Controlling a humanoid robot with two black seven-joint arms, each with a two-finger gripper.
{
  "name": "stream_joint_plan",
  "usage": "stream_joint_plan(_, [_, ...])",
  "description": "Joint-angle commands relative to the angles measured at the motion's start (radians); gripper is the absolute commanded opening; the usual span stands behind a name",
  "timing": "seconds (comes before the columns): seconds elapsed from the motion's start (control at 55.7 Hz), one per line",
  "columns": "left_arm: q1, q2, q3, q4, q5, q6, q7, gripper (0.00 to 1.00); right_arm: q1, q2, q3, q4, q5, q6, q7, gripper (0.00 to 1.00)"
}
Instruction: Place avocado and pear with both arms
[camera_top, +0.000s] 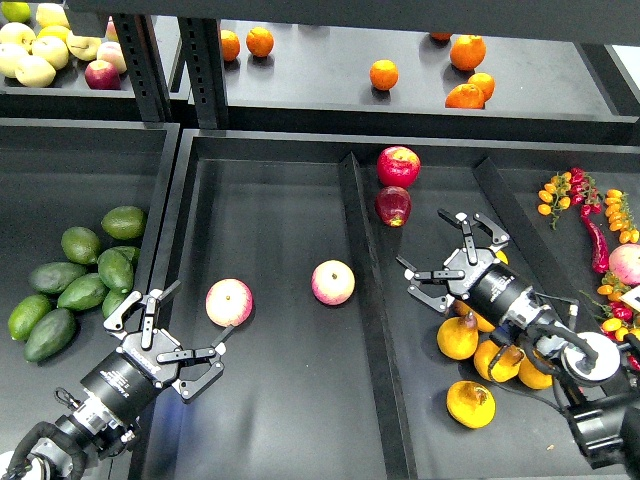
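- Head view: the left gripper (187, 322), jaws spread and empty, hovers beside a pink-yellow apple (229, 302) in the middle tray (270, 420).
- The avocado (51, 334) lies nearest in the green pile, left bin.
- The right gripper (436, 243), jaws also wide, hangs over the right bin; the pear (470, 404) rests near, below it.

A shop-style produce display: black shelf bins (270, 140) sorted with oranges (383, 74), apples (398, 166) and avocados (80, 244).

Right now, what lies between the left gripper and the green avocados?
Head view: only the black bin wall separates the open left gripper from the avocados.
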Motion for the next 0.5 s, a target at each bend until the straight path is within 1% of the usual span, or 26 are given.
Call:
stream_joint_plan(0.0, [0.0, 0.0, 0.001, 0.0, 0.0, 0.0, 0.0, 0.99, -0.002, 0.039, 0.007, -0.022, 0.001, 0.0, 0.0, 0.99])
stream_joint_plan(0.162, [0.0, 0.0, 0.01, 0.002, 0.002, 0.0, 0.0, 1.0, 0.001, 0.068, 0.007, -0.068, 0.001, -0.001, 0.0, 0.99])
stream_joint_plan(0.198, [0.0, 0.0, 0.015, 0.006, 0.002, 0.0, 0.0, 0.99, -0.002, 0.077, 0.007, -0.076, 0.001, -0.001, 0.033, 0.99])
stream_joint_plan(0.216, [0.0, 0.0, 0.016, 0.008, 0.002, 0.0, 0.0, 0.99, -0.002, 0.079, 0.007, -0.078, 0.001, -0.001, 0.039, 0.99])
stream_joint_plan(0.251, [0.002, 0.0, 0.019, 0.017, 0.002, 0.0, 0.0, 0.99, -0.005, 0.088, 0.008, -0.081, 0.001, -0.001, 0.07, 0.99])
stream_joint_plan(0.341, [0.0, 0.0, 0.021, 0.022, 0.002, 0.0, 0.0, 1.0, -0.028, 0.088, 0.016, -0.07, 0.013, 0.002, 0.116, 0.99])
stream_joint_plan(0.485, [0.0, 0.0, 0.032, 0.026, 0.002, 0.0, 0.0, 0.99, -0.097, 0.088, 0.071, 0.004, 0.024, 0.003, 0.119, 1.0])
